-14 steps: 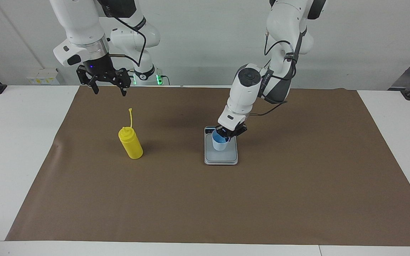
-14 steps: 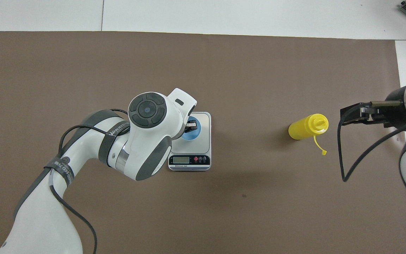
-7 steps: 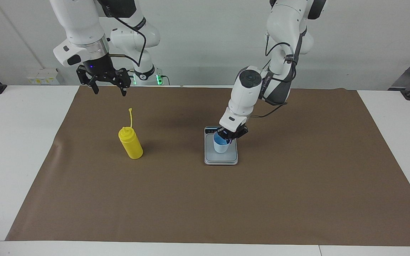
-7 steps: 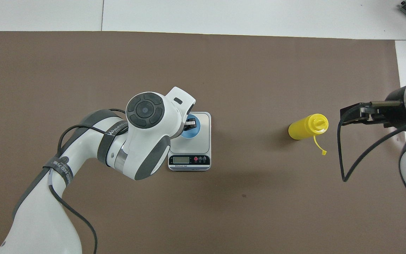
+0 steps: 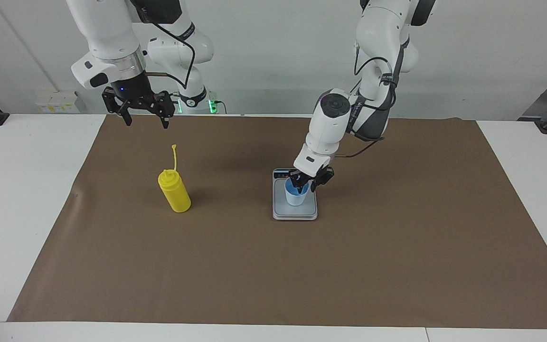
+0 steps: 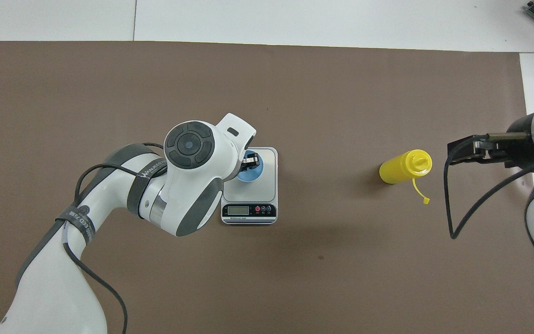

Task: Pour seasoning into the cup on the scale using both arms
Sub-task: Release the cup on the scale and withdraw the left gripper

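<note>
The right gripper (image 5: 145,119) hangs high over the brown mat (image 5: 397,247) near the robots' edge, fingers spread wide and holding nothing. The yellow seasoning bottle (image 5: 174,191) stands upright toward the right arm's end, with bare mat all round it (its cap strap pointing up). Well apart, near the table's middle, the scale (image 5: 295,213) carries the cup (image 5: 296,194), upright on the plate with plate showing on each side. The left gripper (image 5: 307,184) sits at the cup's rim; whether its fingers clasp the rim I cannot tell.
</note>
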{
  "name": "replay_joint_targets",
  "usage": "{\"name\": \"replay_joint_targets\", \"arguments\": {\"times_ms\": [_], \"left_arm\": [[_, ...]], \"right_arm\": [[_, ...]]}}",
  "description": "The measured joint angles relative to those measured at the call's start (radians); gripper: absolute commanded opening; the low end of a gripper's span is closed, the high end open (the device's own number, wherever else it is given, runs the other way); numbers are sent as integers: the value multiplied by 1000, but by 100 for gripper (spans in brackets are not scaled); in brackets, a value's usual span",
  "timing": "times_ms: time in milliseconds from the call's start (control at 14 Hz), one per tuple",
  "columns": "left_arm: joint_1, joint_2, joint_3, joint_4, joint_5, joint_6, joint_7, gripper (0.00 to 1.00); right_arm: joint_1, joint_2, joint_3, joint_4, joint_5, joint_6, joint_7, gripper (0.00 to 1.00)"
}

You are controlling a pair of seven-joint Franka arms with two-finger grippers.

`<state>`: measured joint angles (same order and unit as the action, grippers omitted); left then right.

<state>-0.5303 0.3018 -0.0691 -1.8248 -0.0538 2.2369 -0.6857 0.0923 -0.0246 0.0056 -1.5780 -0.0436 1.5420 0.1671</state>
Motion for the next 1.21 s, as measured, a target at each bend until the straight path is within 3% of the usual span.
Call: {"name": "replay_joint_targets", "arguments": {"times_ms": [286, 929, 1214], "left_arm": [[75, -74, 38, 34, 32, -99, 67, 100], [383, -284, 46, 43, 34, -408, 651, 100], [433, -349, 47, 77, 34, -515, 723, 100]], "right_arm": [[0, 0, 0, 0, 0, 0, 0, 100], [0, 0, 0, 0, 0, 0, 0, 100], [0, 0, 0, 0, 0, 0, 0, 100]]}}
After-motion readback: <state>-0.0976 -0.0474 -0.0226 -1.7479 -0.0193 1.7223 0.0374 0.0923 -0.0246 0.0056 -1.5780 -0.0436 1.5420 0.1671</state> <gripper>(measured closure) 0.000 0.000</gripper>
